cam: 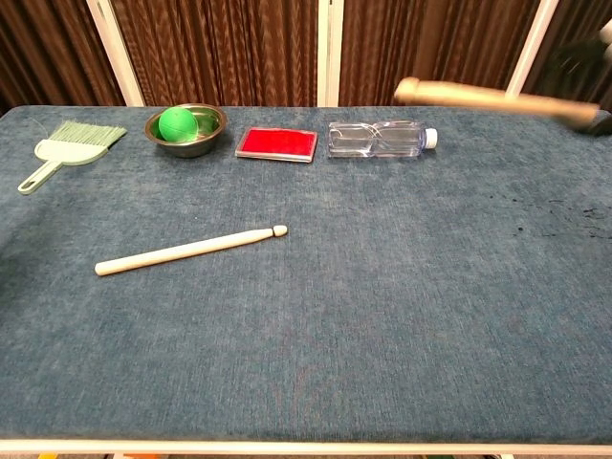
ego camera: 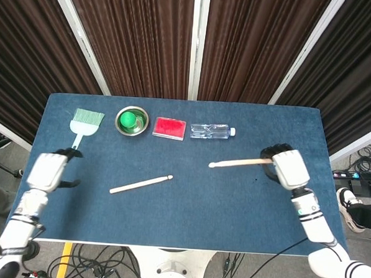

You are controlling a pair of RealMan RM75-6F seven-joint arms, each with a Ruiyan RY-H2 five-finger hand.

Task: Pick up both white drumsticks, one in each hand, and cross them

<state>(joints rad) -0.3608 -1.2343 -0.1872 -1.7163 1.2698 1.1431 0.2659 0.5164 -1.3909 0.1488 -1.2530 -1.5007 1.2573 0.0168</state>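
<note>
Head view showed the left hand (ego camera: 47,171) at the table's (ego camera: 244,204) left edge, holding nothing, its dark fingers apart. A green brush (ego camera: 85,122) lay just beyond it, near the far-left corner. Along the far edge sat a metal bowl (ego camera: 131,121) containing a green ball (ego camera: 130,118), then a red block (ego camera: 170,127), then a clear bottle (ego camera: 212,131) lying on its side with the cap pointing right. One drumstick (ego camera: 141,184) rested flat on the blue cloth, left of centre, tip pointing right and slightly away, well apart from both hands. The second drumstick (ego camera: 241,162) was grasped at its butt end by the right hand (ego camera: 288,168), tip pointing left. In the chest view this stick (cam: 497,99) appeared blurred and raised clear of the table, above the bottle (cam: 378,139). The free stick (cam: 189,250) lay untouched.
</note>
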